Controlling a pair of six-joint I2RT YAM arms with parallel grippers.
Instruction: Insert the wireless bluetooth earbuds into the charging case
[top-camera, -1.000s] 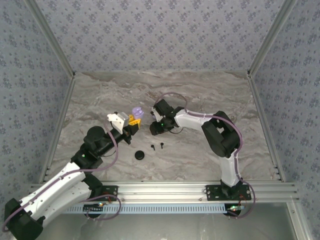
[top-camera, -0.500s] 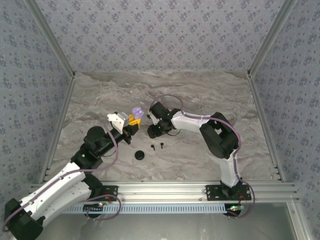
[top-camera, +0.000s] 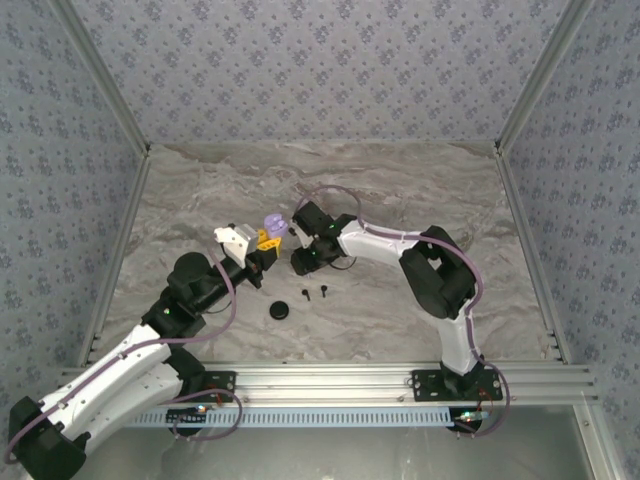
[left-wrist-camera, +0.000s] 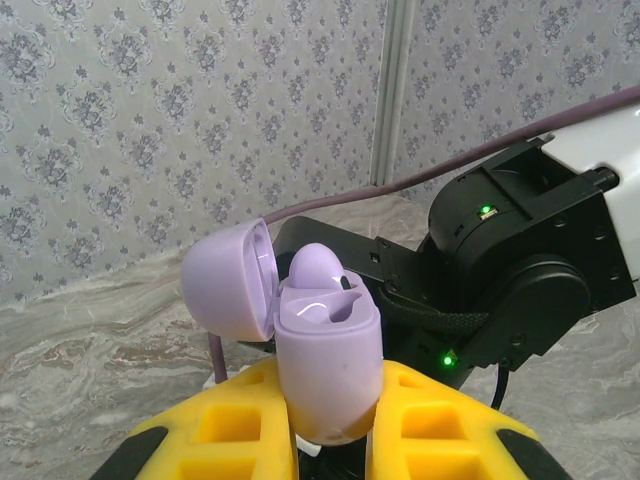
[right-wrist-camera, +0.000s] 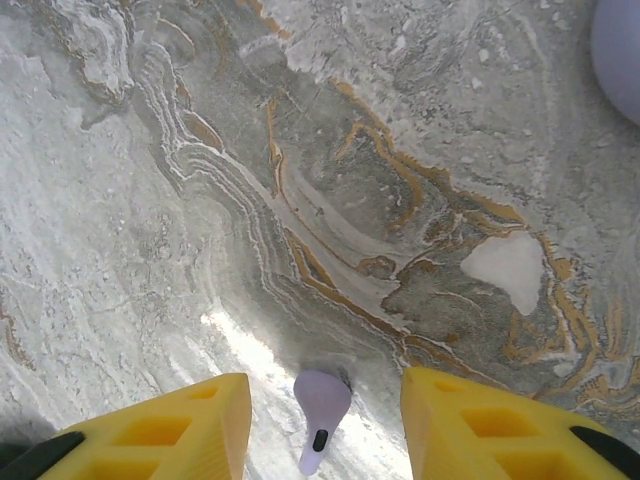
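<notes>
Looking down from the top external view, the left gripper (top-camera: 267, 238) is clenched on the open lilac charging case (top-camera: 273, 223) and holds it up off the marble table (top-camera: 420, 180). The right gripper (top-camera: 299, 260) sits low, just beside the case. Its fingers are too dark and small here to tell how they stand. One black earbud (top-camera: 305, 294) and a second black earbud (top-camera: 324, 292) lie near a black disc (top-camera: 280, 311), apart from the case.

From the left wrist, the case body is clamped between the yellow fingers (left-wrist-camera: 230, 425) with the lid swung to the left. A seated lilac earbud (left-wrist-camera: 318, 268) rises from one socket. The other socket is in view beside it, and it is empty. The right arm's black wrist (left-wrist-camera: 510, 260) looms close behind.

From the right wrist, the jaws stand apart and grasp nothing. A loose lilac earbud (right-wrist-camera: 322, 402) lies on the table between them, touching neither. The fingers' lower parts are cut off by the frame, as is a lilac shape (right-wrist-camera: 622, 50) in the top corner, probably the case.

The main risk is the pinch. A bud this small and rounded could squirt sideways, or be caught tilted by its stem and then miss the socket. With the arms so close, a careless lift could also bump the case and jar the seated bud.
</notes>
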